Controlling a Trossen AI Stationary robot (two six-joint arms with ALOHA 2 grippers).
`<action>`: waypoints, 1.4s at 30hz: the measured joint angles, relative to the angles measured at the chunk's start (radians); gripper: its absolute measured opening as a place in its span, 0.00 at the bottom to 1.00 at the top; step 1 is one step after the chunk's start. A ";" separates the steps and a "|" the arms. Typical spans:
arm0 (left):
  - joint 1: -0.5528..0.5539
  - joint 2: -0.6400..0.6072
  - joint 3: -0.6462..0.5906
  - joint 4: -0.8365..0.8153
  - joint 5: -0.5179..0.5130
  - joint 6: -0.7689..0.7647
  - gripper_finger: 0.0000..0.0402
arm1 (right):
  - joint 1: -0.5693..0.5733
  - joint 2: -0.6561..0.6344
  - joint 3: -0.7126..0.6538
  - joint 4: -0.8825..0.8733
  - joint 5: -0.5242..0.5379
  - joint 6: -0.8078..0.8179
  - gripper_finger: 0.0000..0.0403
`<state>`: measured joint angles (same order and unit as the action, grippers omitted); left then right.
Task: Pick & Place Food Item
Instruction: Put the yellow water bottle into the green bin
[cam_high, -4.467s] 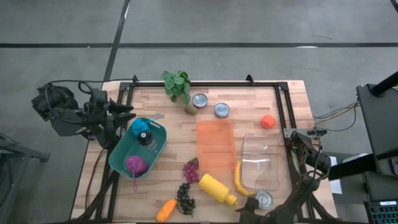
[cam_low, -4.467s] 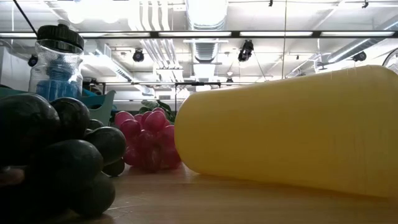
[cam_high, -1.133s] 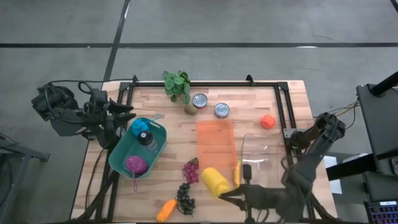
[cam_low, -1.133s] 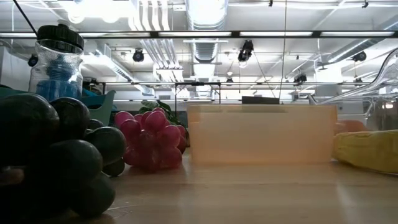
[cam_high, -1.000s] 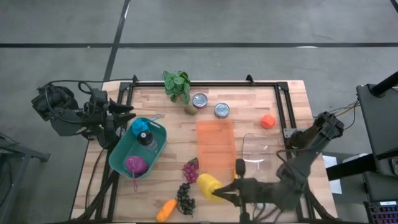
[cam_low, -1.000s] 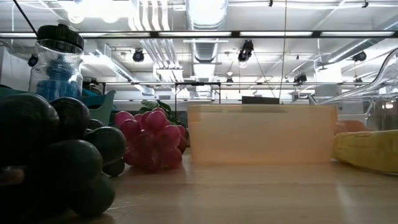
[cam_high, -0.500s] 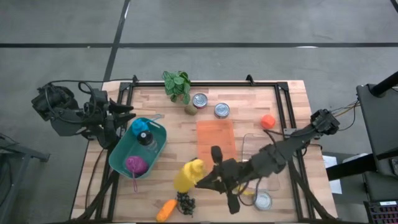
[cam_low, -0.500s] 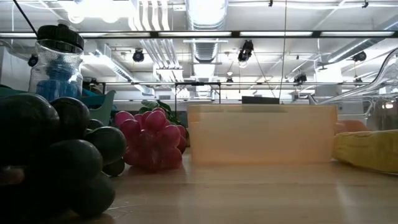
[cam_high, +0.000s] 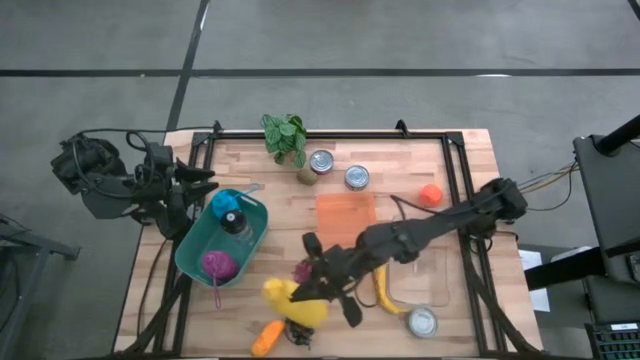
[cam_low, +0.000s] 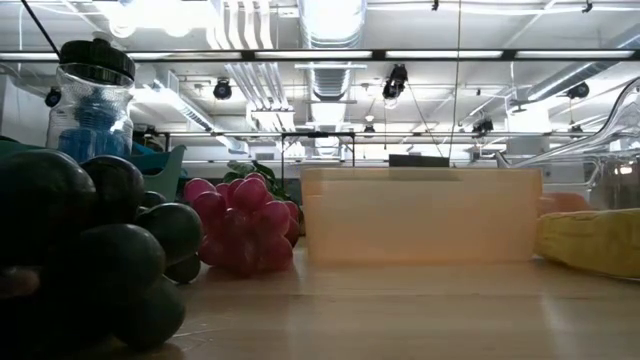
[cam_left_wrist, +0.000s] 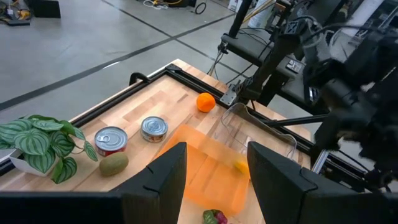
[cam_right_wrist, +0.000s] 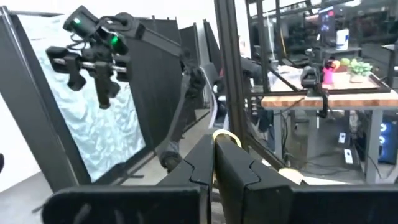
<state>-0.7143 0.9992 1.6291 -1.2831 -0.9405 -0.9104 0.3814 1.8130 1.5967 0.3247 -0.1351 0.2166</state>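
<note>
From above, the right hand (cam_high: 312, 292) covers part of the yellow bottle (cam_high: 290, 300), and the dark grapes (cam_high: 298, 332) under it barely show, so contact is unclear. Low view: the banana (cam_low: 592, 240) gets cropped at 3 o'clock, probably half hidden.

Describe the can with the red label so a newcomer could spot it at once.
Start at the leafy potted plant on the wooden table's far edge. Two cans stand beside it; the red-labelled can is the nearer one, next to the kiwi, while its neighbour, the other can, shows no red.
</note>
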 joint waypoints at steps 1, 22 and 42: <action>0.000 0.000 0.000 0.000 0.000 0.000 0.43 | -0.007 0.017 0.000 0.031 -0.008 0.005 0.02; 0.000 0.000 0.000 0.000 0.000 0.000 0.43 | -0.052 0.346 0.161 0.254 -0.161 0.125 0.02; 0.000 0.000 0.000 0.000 0.000 0.000 0.43 | -0.103 0.596 0.472 0.080 -0.315 0.059 0.02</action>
<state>-0.7142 0.9990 1.6291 -1.2833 -0.9405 -0.9103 0.2787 2.4088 2.0682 0.4047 -0.4497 0.2751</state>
